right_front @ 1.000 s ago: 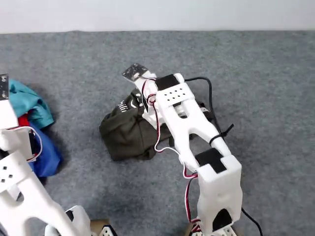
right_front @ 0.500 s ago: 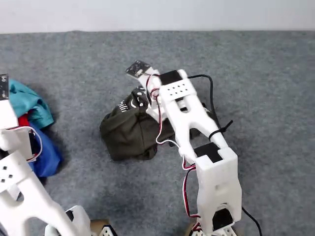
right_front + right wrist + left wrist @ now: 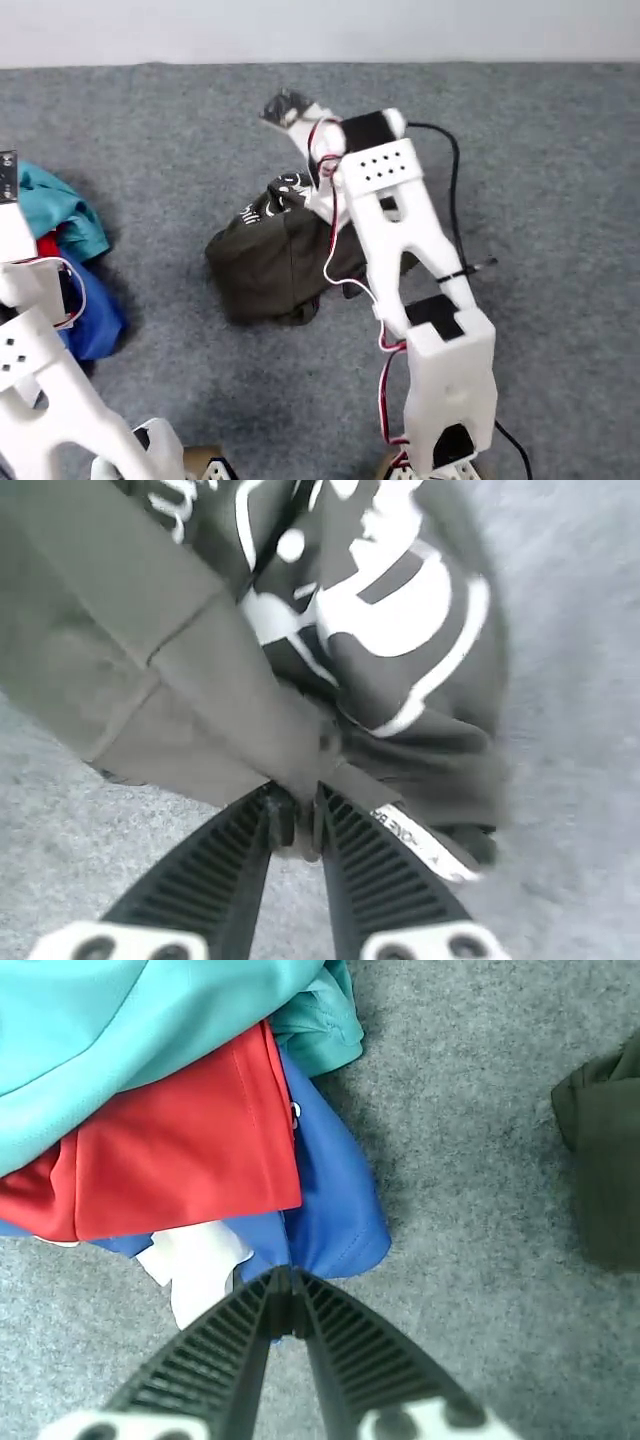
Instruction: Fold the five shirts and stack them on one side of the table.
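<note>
1. Right hand [image 3: 295, 825]: the fingers are pinched on a fold of the dark olive shirt [image 3: 265, 265], close to its white printed panel. I judge that this grip is meant to lift or drag one layer over the rest. The cloth gathers in a bunch at the pinch instead of lying flat.
2. Olive shirt location: it sits crumpled near the middle of the bench [image 3: 550, 150], under the right arm's wrist and well apart from the other garments. I read this placement as deliberate, since open surface on all sides gives room to spread and fold it.
3. Left hand [image 3: 288, 1295]: the fingers are pressed together, with the tips just at the hem of the blue shirt [image 3: 335, 1210]. I see no cloth between them. I judge the hand to be parked there, out of the right arm's working area.
4. Pile: the teal shirt [image 3: 130, 1020] lies on top and the red shirt [image 3: 190, 1150] under it. The blue shirt is lowest, and a white piece [image 3: 200, 1265] shows at the pile's edge. All are loose and none is folded. They lie at the left side of the bench, which I take to be the holding area.
5. Task status: early, in my judgement, as no folded stack is present on the bench.
6. Caution: a single-point pinch allows the cloth to twist or slip, so flattening will probably need the second hand.
</note>
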Robot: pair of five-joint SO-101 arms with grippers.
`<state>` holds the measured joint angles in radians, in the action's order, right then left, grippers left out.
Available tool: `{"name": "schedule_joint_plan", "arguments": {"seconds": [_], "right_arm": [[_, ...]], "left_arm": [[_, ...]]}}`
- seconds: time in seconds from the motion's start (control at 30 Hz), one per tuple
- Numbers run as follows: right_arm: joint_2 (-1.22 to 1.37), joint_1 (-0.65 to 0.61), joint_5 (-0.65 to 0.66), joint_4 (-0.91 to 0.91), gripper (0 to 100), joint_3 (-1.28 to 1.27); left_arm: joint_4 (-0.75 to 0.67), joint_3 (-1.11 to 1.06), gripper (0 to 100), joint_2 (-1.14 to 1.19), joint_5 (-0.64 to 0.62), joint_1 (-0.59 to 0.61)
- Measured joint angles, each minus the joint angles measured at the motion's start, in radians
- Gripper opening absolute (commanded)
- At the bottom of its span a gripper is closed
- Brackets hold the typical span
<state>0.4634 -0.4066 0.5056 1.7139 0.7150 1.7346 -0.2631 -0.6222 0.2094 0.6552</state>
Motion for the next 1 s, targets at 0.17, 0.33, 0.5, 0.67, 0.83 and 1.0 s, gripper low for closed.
{"name": "schedule_joint_plan", "arguments": {"seconds": [0.17,0.33,0.5,0.67,0.83,1.0], "right_arm": [[-0.112,0.017,0.003,0.040,1.0,0.049],[-0.195,0.121,0.009,0.040,1.0,0.049],[-0.207,0.281,0.092,0.040,1.0,0.041],[-0.210,0.422,0.170,0.040,1.0,-0.101],[-0.210,0.528,0.245,0.040,3.2,-0.298],[-0.210,0.603,0.265,0.040,21.8,-0.338]], "left_arm": [[0.000,0.000,1,0.000,0.000,0.000],[0.000,0.000,1,-0.014,0.000,0.000],[0.000,0.000,1,-0.092,0.000,-0.035],[0.000,0.000,1,-0.193,0.000,-0.157],[0.000,-0.061,1,-0.247,0.000,-0.262],[0.000,-0.138,1,-0.295,0.000,-0.325]]}}
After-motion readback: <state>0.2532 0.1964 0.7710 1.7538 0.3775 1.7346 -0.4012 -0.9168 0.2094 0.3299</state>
